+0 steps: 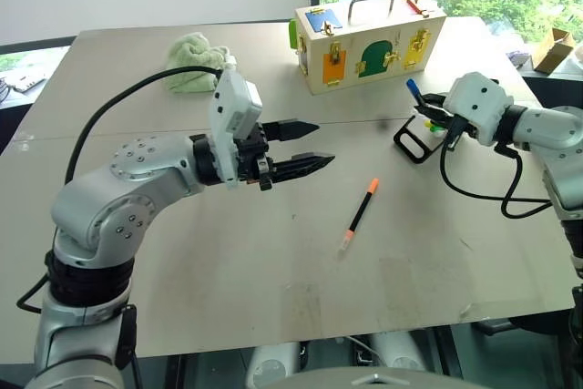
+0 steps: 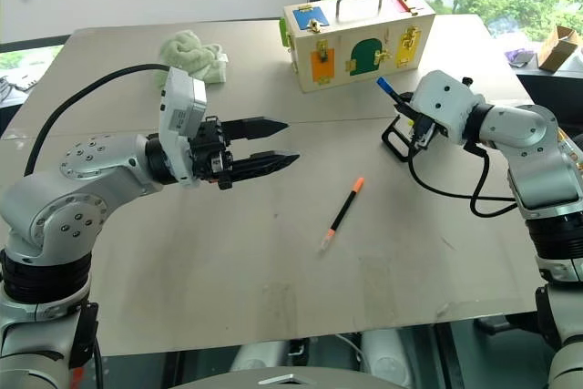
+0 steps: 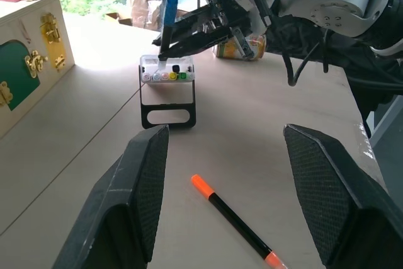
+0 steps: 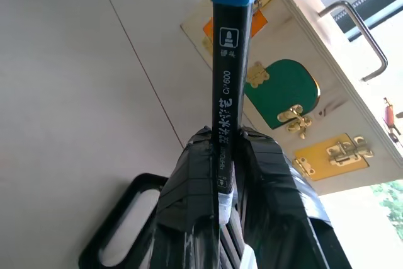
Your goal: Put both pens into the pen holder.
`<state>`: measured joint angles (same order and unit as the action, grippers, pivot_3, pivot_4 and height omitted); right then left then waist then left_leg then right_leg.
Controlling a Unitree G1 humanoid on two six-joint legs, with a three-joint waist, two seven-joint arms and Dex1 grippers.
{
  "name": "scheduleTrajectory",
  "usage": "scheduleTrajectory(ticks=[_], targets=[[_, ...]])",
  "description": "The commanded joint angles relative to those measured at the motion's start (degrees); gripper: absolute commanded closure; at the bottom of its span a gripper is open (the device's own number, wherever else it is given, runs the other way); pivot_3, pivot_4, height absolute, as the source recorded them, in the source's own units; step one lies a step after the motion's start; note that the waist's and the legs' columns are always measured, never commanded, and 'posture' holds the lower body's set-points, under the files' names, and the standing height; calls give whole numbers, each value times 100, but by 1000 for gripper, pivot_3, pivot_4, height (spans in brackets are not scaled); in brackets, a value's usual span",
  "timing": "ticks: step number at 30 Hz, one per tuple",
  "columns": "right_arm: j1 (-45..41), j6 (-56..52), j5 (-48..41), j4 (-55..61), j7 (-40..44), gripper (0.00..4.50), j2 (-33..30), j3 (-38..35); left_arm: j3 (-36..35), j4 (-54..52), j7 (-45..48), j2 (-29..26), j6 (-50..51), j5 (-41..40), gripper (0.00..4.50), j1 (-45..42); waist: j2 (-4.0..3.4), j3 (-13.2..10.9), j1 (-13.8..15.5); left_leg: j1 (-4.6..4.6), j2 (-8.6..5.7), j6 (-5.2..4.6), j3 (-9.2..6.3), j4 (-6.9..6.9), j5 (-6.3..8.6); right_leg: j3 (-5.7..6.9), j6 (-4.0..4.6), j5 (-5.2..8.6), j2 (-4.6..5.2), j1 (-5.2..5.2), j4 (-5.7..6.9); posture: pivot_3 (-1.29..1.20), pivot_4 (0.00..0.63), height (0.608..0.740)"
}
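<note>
Item, pale grey-beige tabletop (image 1: 182, 280): at far left a crumpled light-green cloth (image 1: 193, 61); nearer, the left gripper (image 1: 310, 147), two black tapered fingers spread wide with nothing between them, held level above the table. Toward the middle, a slim black-barrelled marker pen with orange cap and pale tip (image 1: 359, 215) lies flat on the bare surface, apart from both grippers; behind it stands a pale wooden box with coloured doors, brass latches and a metal handle (image 1: 369, 38). At right, the small clear plastic pen holder on a black loop frame (image 3: 167, 91) stands upright a little way in front of the box's right end, and the right gripper (image 4: 230, 155) above it is clamped on the black marker pen with blue ends (image 4: 228, 55).
</note>
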<state>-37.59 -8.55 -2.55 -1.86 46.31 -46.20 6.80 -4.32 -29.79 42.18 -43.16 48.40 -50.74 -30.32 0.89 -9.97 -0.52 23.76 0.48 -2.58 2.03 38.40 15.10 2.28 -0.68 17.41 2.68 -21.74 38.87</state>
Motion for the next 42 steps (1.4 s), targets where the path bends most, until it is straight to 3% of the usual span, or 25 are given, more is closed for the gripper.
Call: scheduleTrajectory(ticks=[1, 7, 9, 10, 16, 17, 27, 35, 39, 42], targets=[[-221, 197, 132, -55, -50, 4500, 106, -90, -59, -161, 18, -64, -31, 6, 1504, -108, 0, 0, 0, 0, 0, 0, 0, 0, 0, 0, 0, 0, 0, 0, 0, 0, 150, 740], [-229, 289, 594, -343, 17, 4500, 50, 48, -38, -110, -119, -13, -12, 75, 1504, -168, 0, 0, -1, 0, 0, 0, 0, 1, 0, 0, 0, 0, 0, 0, 0, 0, 150, 740], [-225, 283, 734, -428, 11, 3509, 13, 67, -34, -112, -122, -14, -5, 71, 1447, -177, 0, 0, -1, 0, 0, 0, 0, 2, 0, 0, 0, 0, 0, 0, 1, 0, 150, 740], [-228, 290, 785, -463, -24, 3254, 17, 53, -37, -114, -120, -22, -4, 66, 1447, -174, 0, 0, -1, 0, 0, 0, 0, 2, 0, 0, 0, 0, 0, 0, 1, 0, 150, 740], [-252, 401, 842, -583, -294, 329, 109, -154, -37, -121, -107, -59, -27, 132, 1447, -102, 0, 0, -1, 0, 0, 1, 0, 2, 0, 0, 0, 0, 0, 0, 2, 0, 150, 740], [-236, 337, 713, -507, -239, 67, 125, -221, -45, -116, -97, -65, -23, 134, 1447, -86, 0, 0, -1, 0, 0, 1, 0, 3, 0, 0, 0, 0, 0, 0, 2, 0, 150, 740], [81, -7, 316, -71, -46, 67, 36, -510, 15, -64, 8, -28, -37, 219, 1447, -35, 0, 0, 14, 0, 0, 1, 0, 4, 0, 1, 0, 0, 0, 2, 2, 0, 150, 740], [1256, -1790, -1735, 1748, 825, 67, 329, -809, 316, -29, 177, 78, -119, 382, 1447, 475, -1, 1, 15, -4, 0, 0, -2, 4, 0, 1, 0, 0, 0, 9, 1, 0, 150, 740], [1793, -2178, -2463, 2120, 1072, 67, 325, -1072, 789, -88, -331, 488, -83, 781, 1447, 716, -1, 1, 75, -1, 0, -2, -3, 16, 1, 2, -1, -1, 2, 10, 10, 0, 150, 740], [2321, -1853, -2759, 2405, 1282, 67, 296, -1460, 929, -461, -433, 614, -165, 891, 1447, 1202, -1, 1, 119, -6, 0, -2, -5, 19, 1, 2, -1, -2, 1, 13, 16, 0, 150, 740]])
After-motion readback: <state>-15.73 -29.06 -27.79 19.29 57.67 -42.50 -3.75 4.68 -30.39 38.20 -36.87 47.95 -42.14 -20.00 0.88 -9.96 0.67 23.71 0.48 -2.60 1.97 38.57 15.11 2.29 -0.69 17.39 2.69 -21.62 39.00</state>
